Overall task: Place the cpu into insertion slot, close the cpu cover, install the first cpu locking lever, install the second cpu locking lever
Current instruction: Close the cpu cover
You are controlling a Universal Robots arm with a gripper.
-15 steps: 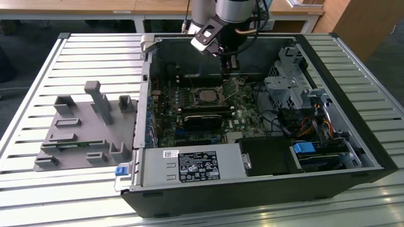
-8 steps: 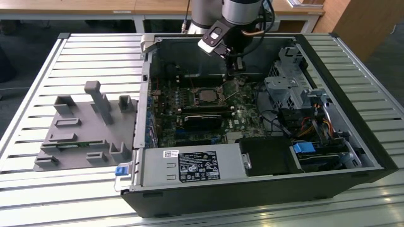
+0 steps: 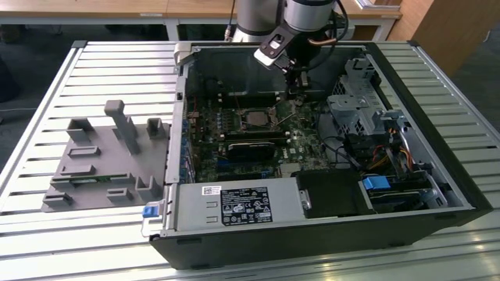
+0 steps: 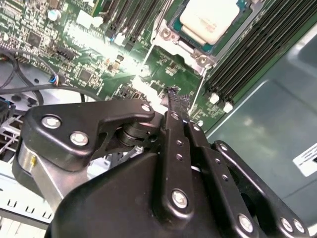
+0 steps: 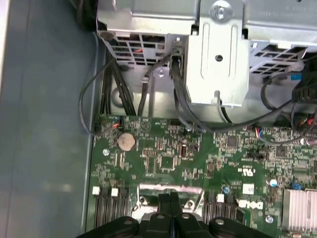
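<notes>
Silvery cpu sits in the slot at the second wrist view's top, cover seemingly down. The gripper, clenched on nothing visible, hovers just below. Levers probably remain.

The arm points steeply down, wrist low. The gripper points downward, its fingers pressed together, tips meeting.

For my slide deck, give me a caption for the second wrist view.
Gripper, jaws shut, poised over the green circuit board beside the insertion slot holding the silvery cpu.
</notes>
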